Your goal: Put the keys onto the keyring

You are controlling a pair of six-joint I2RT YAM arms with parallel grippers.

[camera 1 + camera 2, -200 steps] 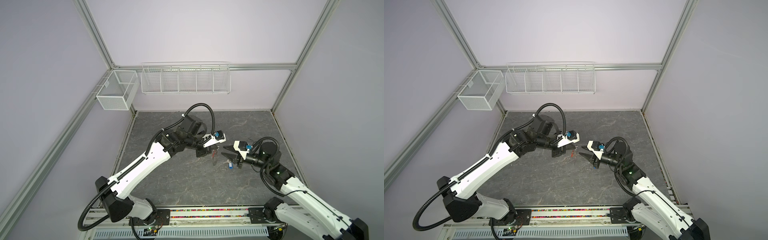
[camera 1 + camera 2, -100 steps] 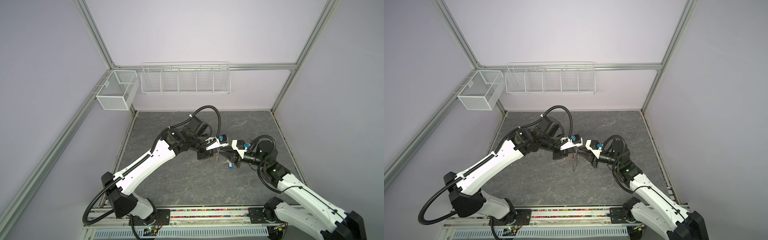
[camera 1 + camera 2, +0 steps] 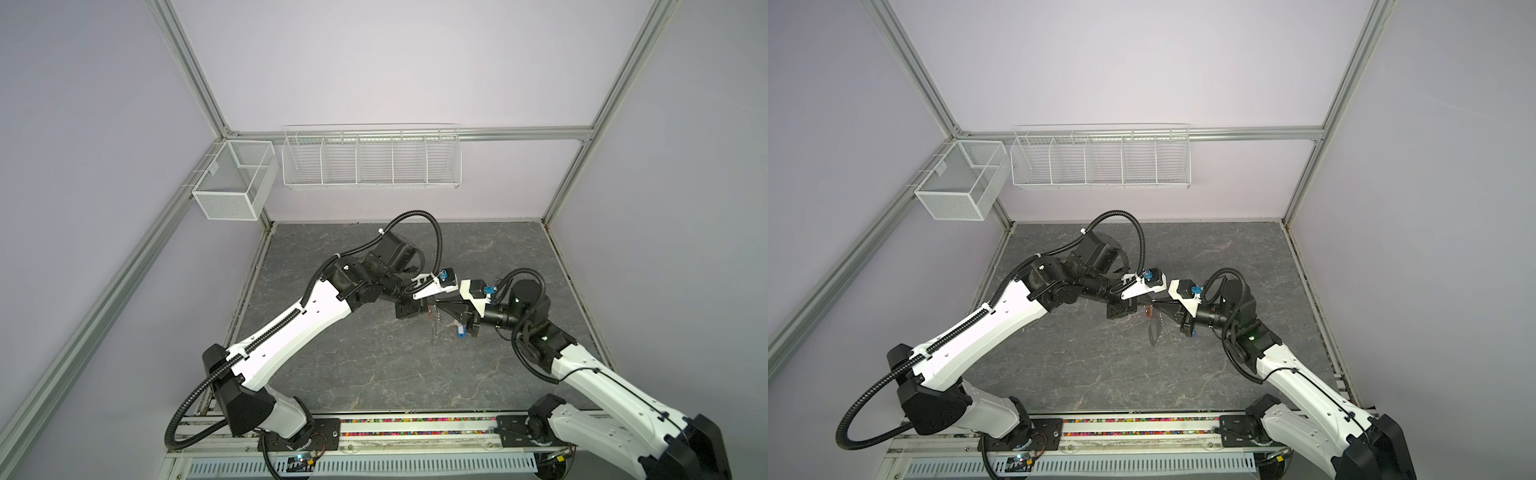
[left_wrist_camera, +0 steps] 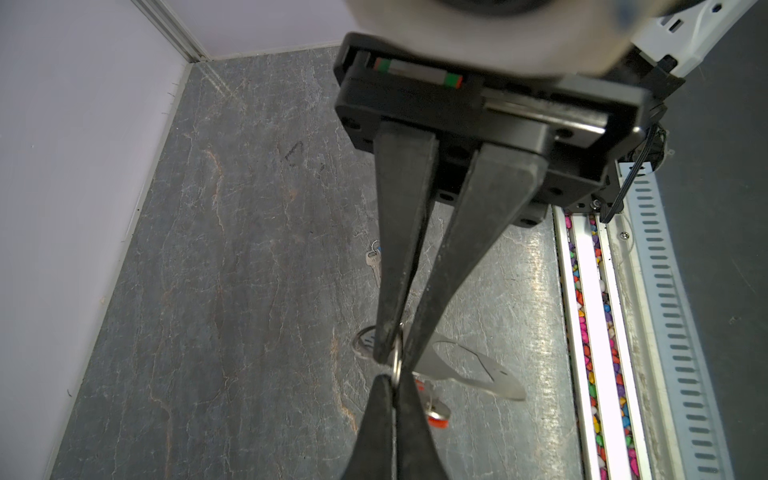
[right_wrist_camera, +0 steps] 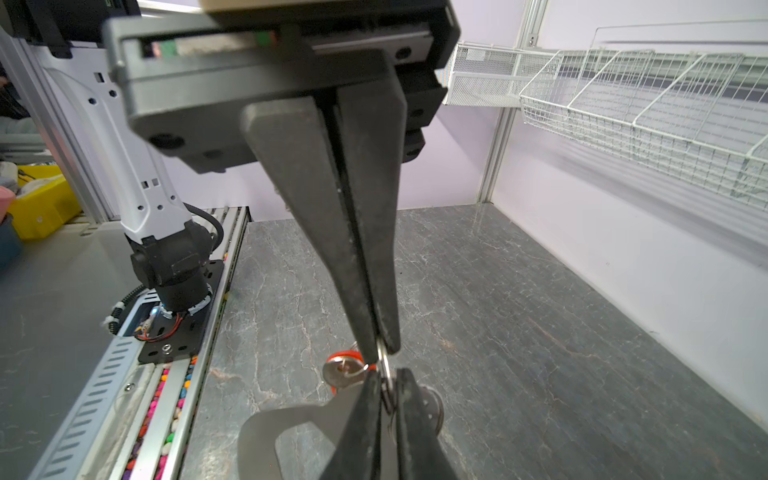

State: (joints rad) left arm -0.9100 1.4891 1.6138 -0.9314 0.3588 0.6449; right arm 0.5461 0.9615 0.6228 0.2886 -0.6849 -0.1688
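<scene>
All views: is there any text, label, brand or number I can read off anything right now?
No readable text in any view.
Dark scribble on the table: no legible letters.
Small tag on the mesh basket: too small to read.
Key lying on the table: any stamping is too small to tell.

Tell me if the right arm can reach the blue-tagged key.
Not yet, probably: the right gripper is shut on the keyring. Once freed, the blue-tagged key lies uncovered on the table nearby.
</scene>
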